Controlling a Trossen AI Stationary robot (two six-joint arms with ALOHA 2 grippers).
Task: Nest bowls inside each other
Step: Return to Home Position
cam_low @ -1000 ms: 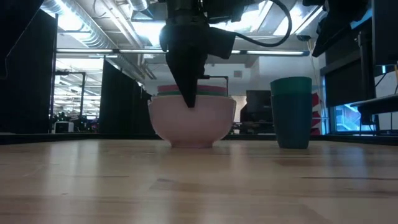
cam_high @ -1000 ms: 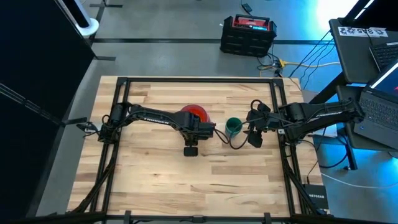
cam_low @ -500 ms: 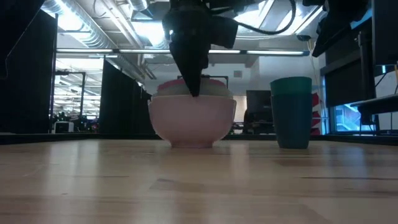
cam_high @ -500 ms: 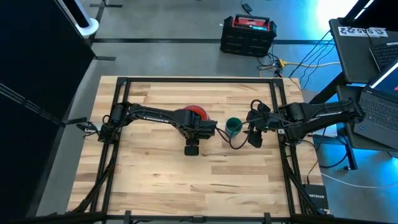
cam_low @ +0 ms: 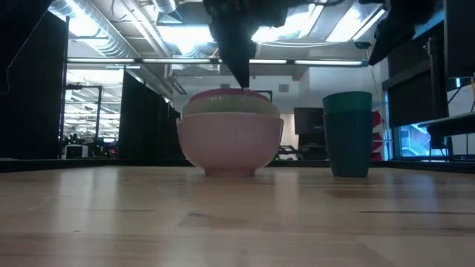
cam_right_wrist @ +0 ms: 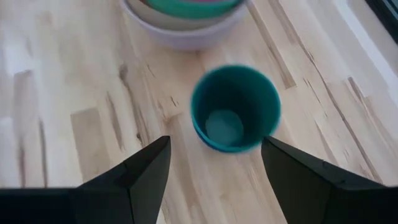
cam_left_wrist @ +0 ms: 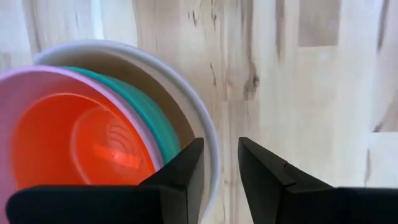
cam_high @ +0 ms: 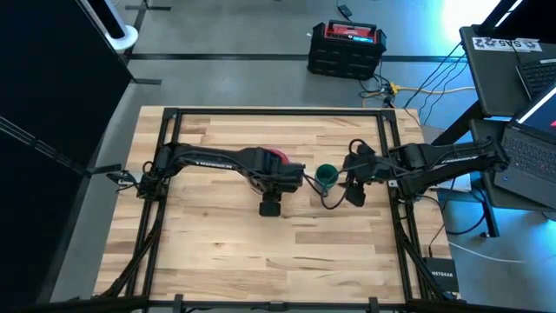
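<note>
The bowls stand nested in one stack [cam_low: 230, 137] at the table's middle. In the left wrist view the white outer bowl [cam_left_wrist: 208, 134] holds the green [cam_left_wrist: 155, 121], pink [cam_left_wrist: 56, 78] and red-orange [cam_left_wrist: 74, 143] bowls. My left gripper [cam_low: 243, 78] hangs just above the stack's near rim, pointing down. It is open by a narrow gap [cam_left_wrist: 221, 171] with nothing between the fingers. My right gripper [cam_right_wrist: 214, 146] waits to the right, partly open, above and behind a teal cup [cam_right_wrist: 233, 109].
The teal cup [cam_high: 326, 176] stands upright on the wood just right of the stack. Black frame rails [cam_high: 165, 200] run along the table's left, right and far sides. Bare wood [cam_high: 278, 252] fills the near half. A laptop [cam_high: 534, 152] sits off the table's right edge.
My left gripper has gone straight up from the rim of the bowl stack and now hangs just above it. In the low view the inner bowls' top edge shows higher above the outer bowl than before.
</note>
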